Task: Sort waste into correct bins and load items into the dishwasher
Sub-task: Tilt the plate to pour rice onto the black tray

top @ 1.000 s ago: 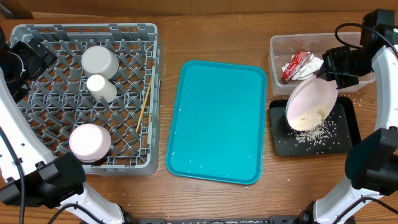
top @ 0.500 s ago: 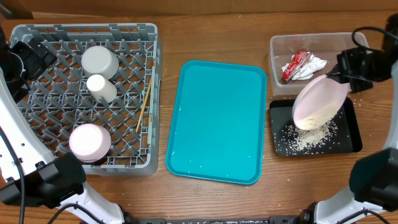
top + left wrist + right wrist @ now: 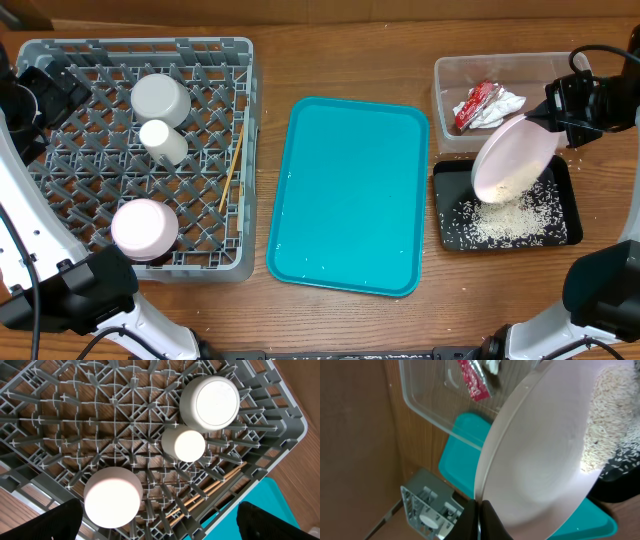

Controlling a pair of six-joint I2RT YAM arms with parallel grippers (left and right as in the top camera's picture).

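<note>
The pale pink plate (image 3: 512, 160) hangs steeply tilted above the black tray (image 3: 447, 192), with rice (image 3: 510, 222) heaped at its low edge and strewn across the tray. The right pincer (image 3: 546, 117) is clamped on the plate's upper rim. The left pincer (image 3: 160, 527) gapes wide, holding nothing, over the grey dish rack (image 3: 60, 50).

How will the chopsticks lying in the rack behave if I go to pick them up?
The chopsticks look thin and straight, so they are probably light and stiff, not floppy. They lie loose among the pegs of the grey rack, so a nudge may roll them or drop an end through a gap.
</note>
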